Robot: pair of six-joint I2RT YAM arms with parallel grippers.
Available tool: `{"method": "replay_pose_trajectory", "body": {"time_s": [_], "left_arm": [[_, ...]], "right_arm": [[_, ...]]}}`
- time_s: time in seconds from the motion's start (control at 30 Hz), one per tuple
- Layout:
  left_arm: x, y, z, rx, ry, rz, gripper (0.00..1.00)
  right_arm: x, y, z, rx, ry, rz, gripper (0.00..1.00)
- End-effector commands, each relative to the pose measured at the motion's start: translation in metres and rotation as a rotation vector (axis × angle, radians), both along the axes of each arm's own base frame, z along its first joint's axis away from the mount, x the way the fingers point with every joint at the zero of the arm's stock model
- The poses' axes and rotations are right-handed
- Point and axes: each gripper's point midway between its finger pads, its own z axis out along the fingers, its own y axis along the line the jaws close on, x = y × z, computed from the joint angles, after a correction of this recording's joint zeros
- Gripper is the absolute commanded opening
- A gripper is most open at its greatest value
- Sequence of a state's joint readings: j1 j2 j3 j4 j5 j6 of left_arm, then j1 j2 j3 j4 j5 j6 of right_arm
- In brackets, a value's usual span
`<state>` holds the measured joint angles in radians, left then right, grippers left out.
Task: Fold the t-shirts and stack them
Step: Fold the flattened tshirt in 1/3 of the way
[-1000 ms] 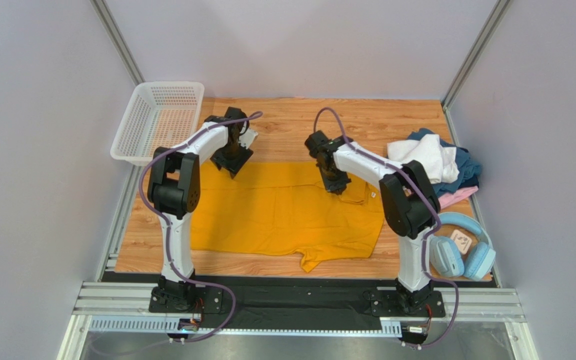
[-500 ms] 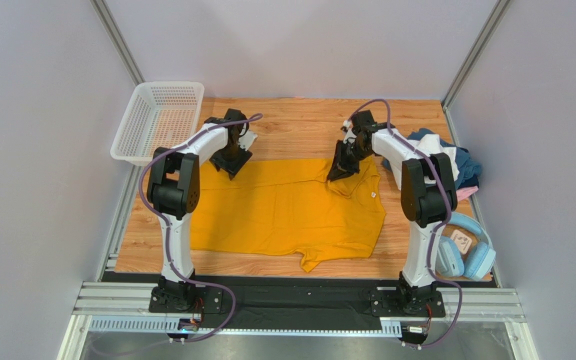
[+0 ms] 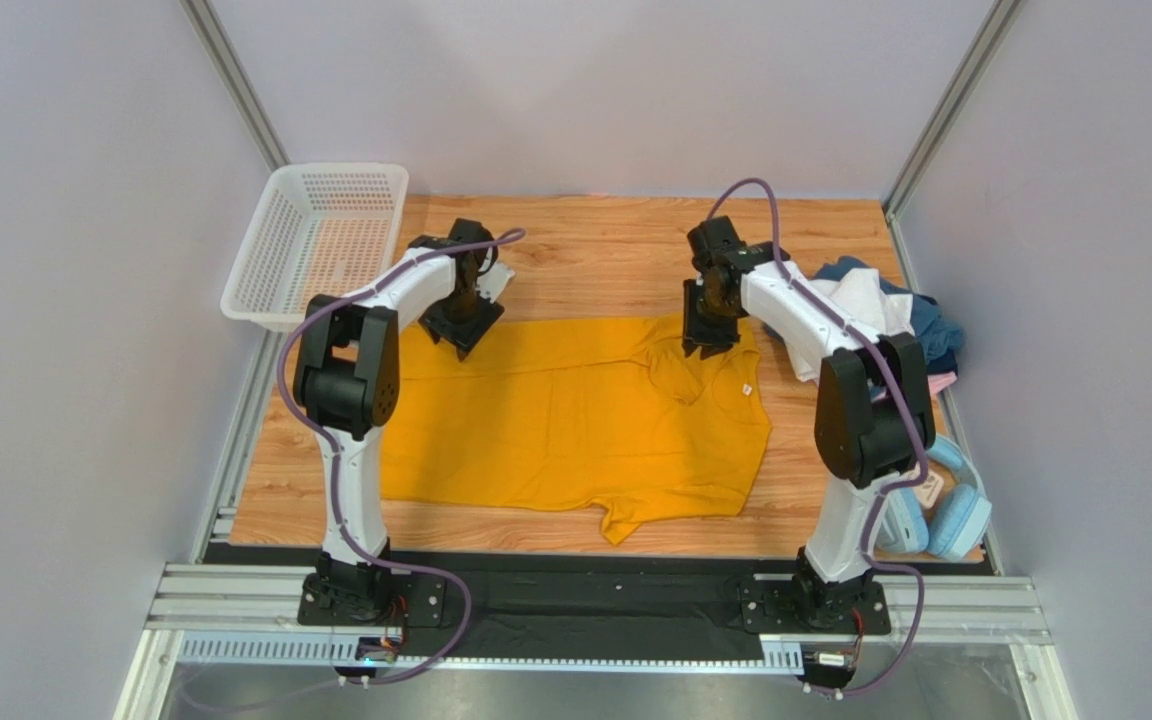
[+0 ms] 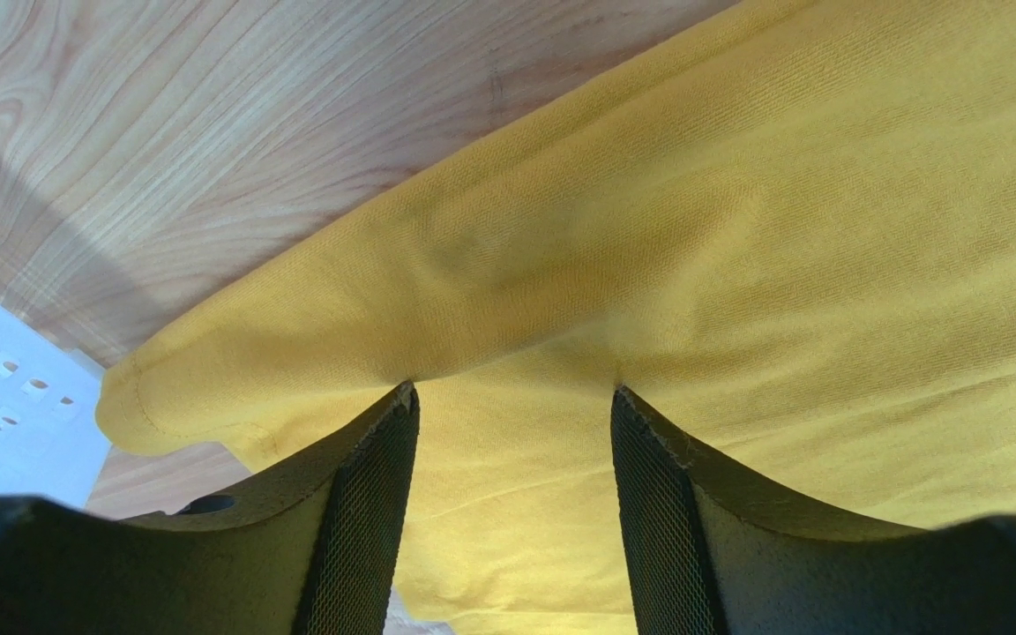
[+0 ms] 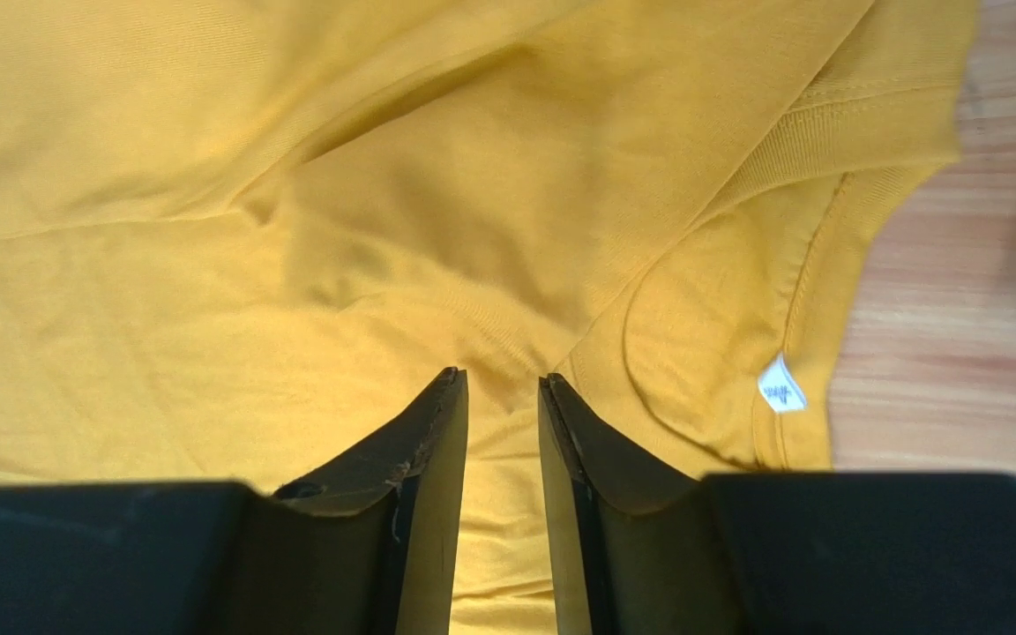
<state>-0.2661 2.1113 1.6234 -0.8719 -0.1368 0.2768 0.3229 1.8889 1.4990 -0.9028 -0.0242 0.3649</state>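
A mustard-yellow t-shirt [image 3: 567,413] lies spread flat on the wooden table, its collar [image 5: 792,172] toward the right. My left gripper [image 3: 465,323] stands at the shirt's far left corner, open, with its fingertips [image 4: 401,393] pressing down on the yellow cloth [image 4: 739,199]. Over the cloth beside the collar, my right gripper [image 3: 710,333] has its jaws a narrow gap apart and grips nothing; yellow cloth [image 5: 209,265] shows through the gap. More t-shirts sit heaped at the right edge: white [image 3: 886,308], dark blue [image 3: 940,333] and pink [image 3: 928,387].
A white mesh basket [image 3: 319,240] sits at the far left corner of the table. Light-blue headphones [image 3: 935,503] lie near the right front, partly behind my right arm. A small white label [image 5: 780,386] is sewn inside the collar.
My right gripper carried the shirt's collar area toward the right and far side, flattening it, then parted its jaws and let go. The left gripper has not moved.
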Motion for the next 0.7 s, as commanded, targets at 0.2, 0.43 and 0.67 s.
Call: {"method": "replay_pose_trajectory", "body": {"time_s": [0.2,0.43,0.67], "left_arm": [[0.007,0.0,0.024,-0.006,-0.062,-0.013,0.61],[0.003,0.001,0.025,-0.006,-0.057,-0.015,0.61],[0.002,0.001,0.026,-0.005,-0.054,-0.014,0.61]], "right_arm": [[-0.056,0.026,-0.013,-0.154,-0.03,0.157,0.39],[-0.061,0.015,-0.034,-0.185,0.001,0.12,0.38],[-0.047,0.016,-0.038,-0.167,-0.005,0.113,0.37]]}}
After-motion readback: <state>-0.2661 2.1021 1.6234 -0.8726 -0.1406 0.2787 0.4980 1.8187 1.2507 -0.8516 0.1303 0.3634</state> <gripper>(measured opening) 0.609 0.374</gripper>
